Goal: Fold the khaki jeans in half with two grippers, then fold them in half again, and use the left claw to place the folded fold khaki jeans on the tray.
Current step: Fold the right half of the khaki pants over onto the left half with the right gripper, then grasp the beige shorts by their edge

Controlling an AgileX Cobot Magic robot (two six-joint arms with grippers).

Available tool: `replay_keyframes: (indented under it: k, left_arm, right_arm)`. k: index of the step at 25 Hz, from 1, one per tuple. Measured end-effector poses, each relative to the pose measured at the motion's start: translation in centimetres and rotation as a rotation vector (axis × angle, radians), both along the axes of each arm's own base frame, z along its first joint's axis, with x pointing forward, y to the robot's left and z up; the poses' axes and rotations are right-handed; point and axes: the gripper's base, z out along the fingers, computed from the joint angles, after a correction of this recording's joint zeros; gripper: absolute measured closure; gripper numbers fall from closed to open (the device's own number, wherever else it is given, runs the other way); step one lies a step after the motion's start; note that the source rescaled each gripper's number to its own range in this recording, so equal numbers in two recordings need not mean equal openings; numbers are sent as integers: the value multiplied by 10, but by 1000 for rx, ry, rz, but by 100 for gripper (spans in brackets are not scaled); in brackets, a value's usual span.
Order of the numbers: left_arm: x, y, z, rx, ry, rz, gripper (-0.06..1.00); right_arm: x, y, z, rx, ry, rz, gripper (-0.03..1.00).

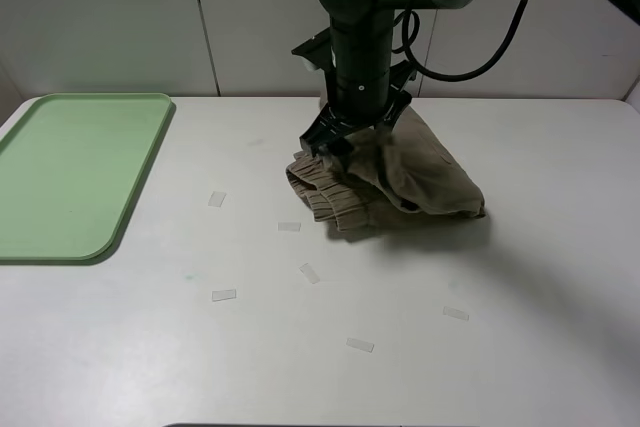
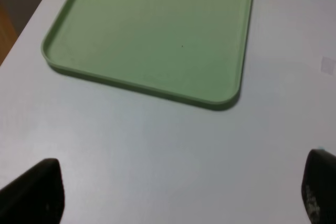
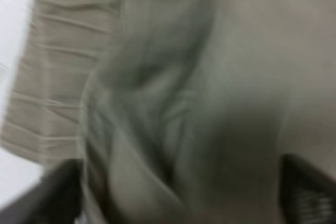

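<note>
A: Where are the khaki jeans (image 1: 410,182)?
B: In the middle of the tabletop (image 1: 200,367), well apart from the tray (image 1: 70,167). They lie as 1 bunched bundle, with the gathered waistband layers stacked on the side nearer the tray.
A: So is the folding done?
B: I judge both folds made, or nearly so. The stack is lumpy rather than flat, and I cannot count the layers.
A: And the right gripper (image 1: 350,137)?
B: It is right on top of the bundle. In its wrist view the jaws stand wide apart and cloth fills the space between them. That view is blurred, but I see no pinch on the fabric.
A: The left claw (image 2: 177,190)?
B: Its jaws are also spread wide and hold nothing. It is over bare tabletop near a corner of the tray.
A: What is left?
B: The last step. The left claw must take the bundle and set it on the tray, which carries nothing yet.
</note>
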Motion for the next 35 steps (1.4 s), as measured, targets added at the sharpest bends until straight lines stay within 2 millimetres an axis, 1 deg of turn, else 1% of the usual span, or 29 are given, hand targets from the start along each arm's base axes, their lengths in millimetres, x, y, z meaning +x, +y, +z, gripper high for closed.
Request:
replay_keyframes:
  k: [1,3,5,7,11,13,17,20,21,24,32,35]
  left_arm:
    - [0,0,0,0,0,0,6]
    - [0,0,0,0,0,0,6]
    - [0,0,0,0,0,0,6]
    - [0,0,0,0,0,0,6]
    - [0,0,0,0,0,0,6]
    - [0,0,0,0,0,0,6]
    - [0,0,0,0,0,0,6]
    - [0,0,0,0,0,0,6]
    - [0,0,0,0,0,0,6]
    - [0,0,0,0,0,0,6]
    - [0,0,0,0,0,0,6]
    - [0,0,0,0,0,0,6]
  right_arm:
    - [-1,1,0,6,7,-7,3]
    - [-3,3,0,15,17,-15,-1]
    - [-4,3,2,17,18,-18,-3]
    - [-6,1,10,24,9,-19,-3]
    - [-14,-6,47,60,-36,-24,-3]
    - [-22,-12,70,75,-56,-29,-3]
    - [-37,-23,110,135,-100,-36,-3]
    - [-53,-31,132,200,-111,-41,-3]
    - [-59,-34,137,214,-107,-44,-3]
    - [-78,-48,141,226,-89,-46,-3]
    - [-142,-97,131,197,-22,-57,-3]
    - [-168,-118,133,219,-34,-62,-3]
